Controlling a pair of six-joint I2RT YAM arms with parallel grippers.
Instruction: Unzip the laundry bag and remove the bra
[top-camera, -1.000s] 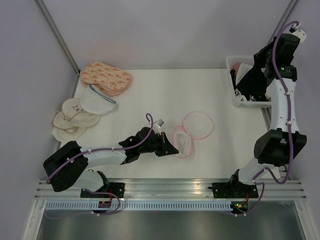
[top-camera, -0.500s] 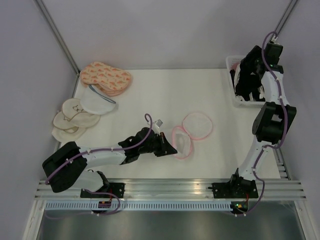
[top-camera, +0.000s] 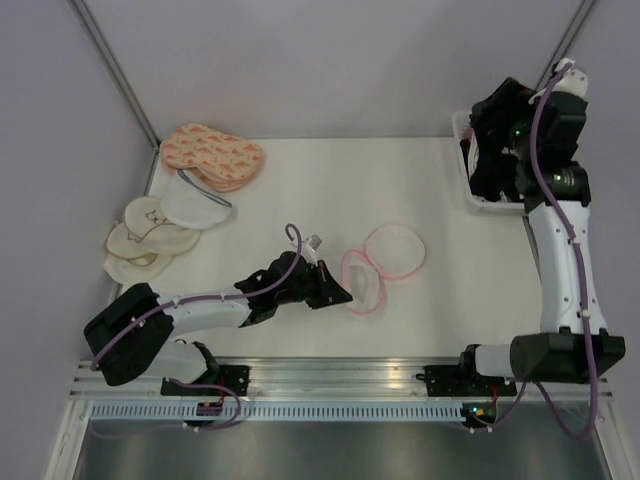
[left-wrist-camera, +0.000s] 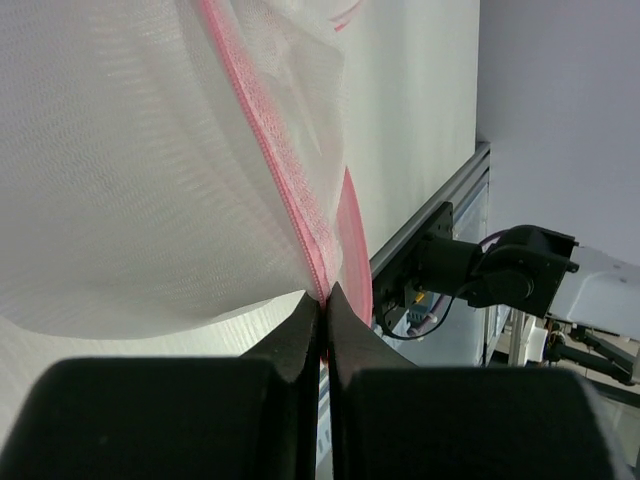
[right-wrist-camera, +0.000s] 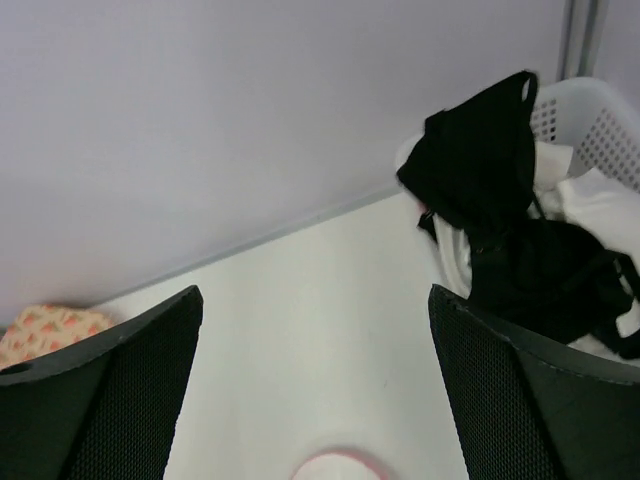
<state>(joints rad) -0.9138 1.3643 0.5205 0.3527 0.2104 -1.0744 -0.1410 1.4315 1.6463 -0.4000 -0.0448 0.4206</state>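
White table (top-camera: 330, 190) and the items on it, seen from above.

- Peach patterned pads (top-camera: 212, 155): stacked at the table's far left corner; one edge also shows in the right wrist view (right-wrist-camera: 40, 330).
- White mesh piece with dark trim (top-camera: 195, 203): just nearer along the table's left side, touching the peach stack.
- Cream round pads (top-camera: 145, 240): overlapping pile at the table's left edge, partly overhanging it.
- White perforated basket (right-wrist-camera: 590, 115): at the table's far right corner, with white cloth (right-wrist-camera: 600, 195) inside.
- Aluminium rail (top-camera: 340, 375): along the table's near edge.
- Pale walls (top-camera: 330, 60): behind and beside the table.
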